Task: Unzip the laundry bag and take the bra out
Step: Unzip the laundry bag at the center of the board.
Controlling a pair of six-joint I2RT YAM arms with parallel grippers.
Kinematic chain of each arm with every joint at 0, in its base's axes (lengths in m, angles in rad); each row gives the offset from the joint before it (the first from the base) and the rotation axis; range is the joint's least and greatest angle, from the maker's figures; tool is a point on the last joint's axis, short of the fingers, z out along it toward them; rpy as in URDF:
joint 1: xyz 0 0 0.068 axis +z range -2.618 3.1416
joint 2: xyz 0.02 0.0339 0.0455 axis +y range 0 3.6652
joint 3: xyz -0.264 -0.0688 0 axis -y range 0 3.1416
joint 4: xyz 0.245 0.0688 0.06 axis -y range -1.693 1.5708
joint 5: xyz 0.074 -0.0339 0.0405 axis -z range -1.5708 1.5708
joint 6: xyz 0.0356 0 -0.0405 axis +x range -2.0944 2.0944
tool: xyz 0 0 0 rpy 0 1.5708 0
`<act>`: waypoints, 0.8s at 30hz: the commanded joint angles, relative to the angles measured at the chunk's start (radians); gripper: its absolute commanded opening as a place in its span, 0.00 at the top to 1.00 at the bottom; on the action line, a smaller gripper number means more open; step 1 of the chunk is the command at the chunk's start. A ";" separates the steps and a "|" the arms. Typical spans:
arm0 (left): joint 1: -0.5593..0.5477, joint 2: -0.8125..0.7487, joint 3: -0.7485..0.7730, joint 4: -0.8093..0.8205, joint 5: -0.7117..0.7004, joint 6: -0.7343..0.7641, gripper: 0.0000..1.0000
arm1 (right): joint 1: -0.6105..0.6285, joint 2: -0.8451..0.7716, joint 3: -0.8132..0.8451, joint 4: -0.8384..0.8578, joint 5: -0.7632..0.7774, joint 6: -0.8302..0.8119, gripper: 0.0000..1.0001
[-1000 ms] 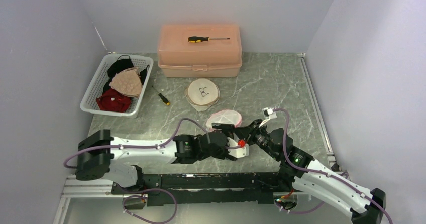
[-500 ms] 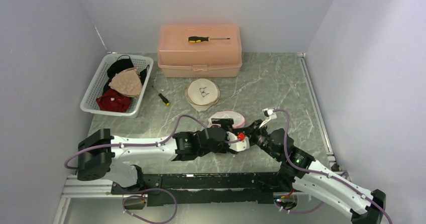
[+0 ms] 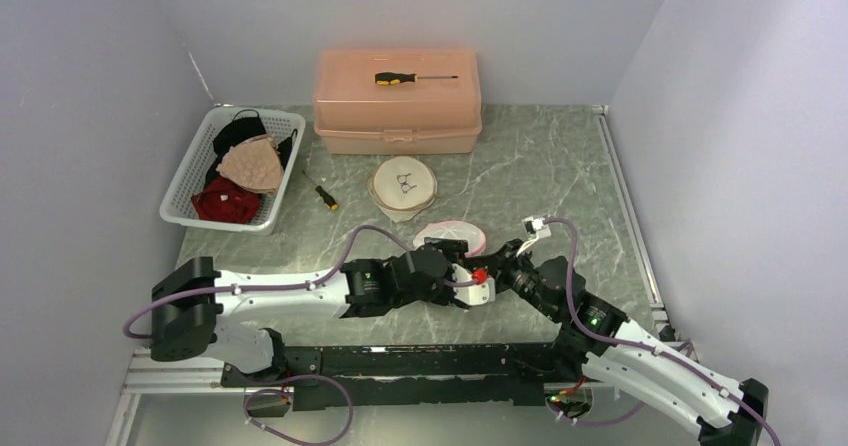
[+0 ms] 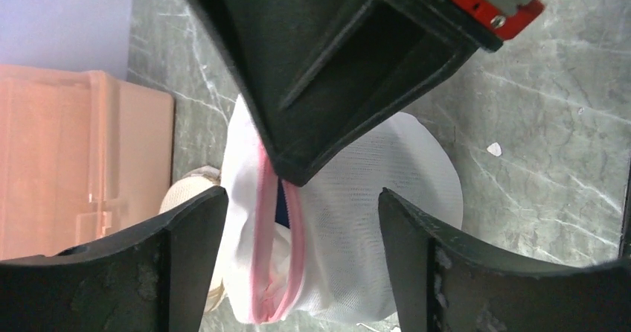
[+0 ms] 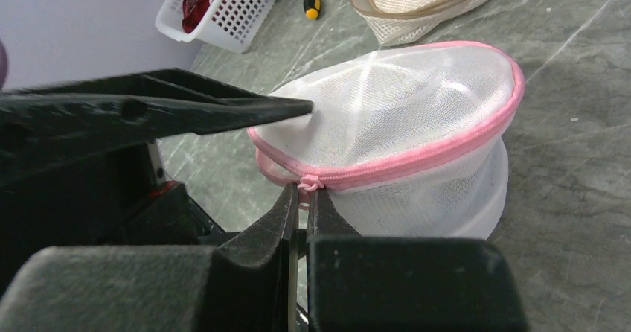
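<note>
you're working in a robot lab test cell, not a home. plain pale walls (image 3: 90, 86) box in a marbled green tabletop (image 3: 540, 156) on three sides. the left arm (image 3: 290, 291) and right arm (image 3: 650, 361) sit on a metal rail (image 3: 400, 351) at the near edge, purple cables (image 3: 365, 228) looping over them. a few household things are laid out on the top: a white basket (image 3: 183, 174) of garments, a pink plastic box (image 3: 397, 111) with a screwdriver (image 3: 412, 77) on its lid.

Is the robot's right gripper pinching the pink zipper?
Yes, the right gripper has its fingers closed on the zipper pull of the laundry bag.
</note>
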 commanded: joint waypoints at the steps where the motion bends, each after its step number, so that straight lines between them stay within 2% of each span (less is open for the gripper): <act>1: 0.036 0.035 0.057 -0.002 0.065 0.023 0.25 | 0.004 0.002 0.026 0.048 -0.022 -0.015 1.00; 5: 0.060 0.057 0.083 -0.013 0.079 0.021 0.48 | 0.004 0.001 0.027 0.047 -0.026 -0.018 1.00; 12: 0.060 0.048 0.077 -0.019 0.063 0.013 0.96 | 0.004 -0.003 0.035 0.021 -0.011 -0.029 1.00; 16: 0.061 0.020 0.054 -0.019 0.046 0.000 0.97 | 0.004 -0.025 0.046 -0.022 0.042 -0.042 1.00; 24: 0.053 -0.060 -0.017 0.008 0.038 -0.031 0.97 | 0.001 -0.069 0.037 -0.136 0.260 -0.017 1.00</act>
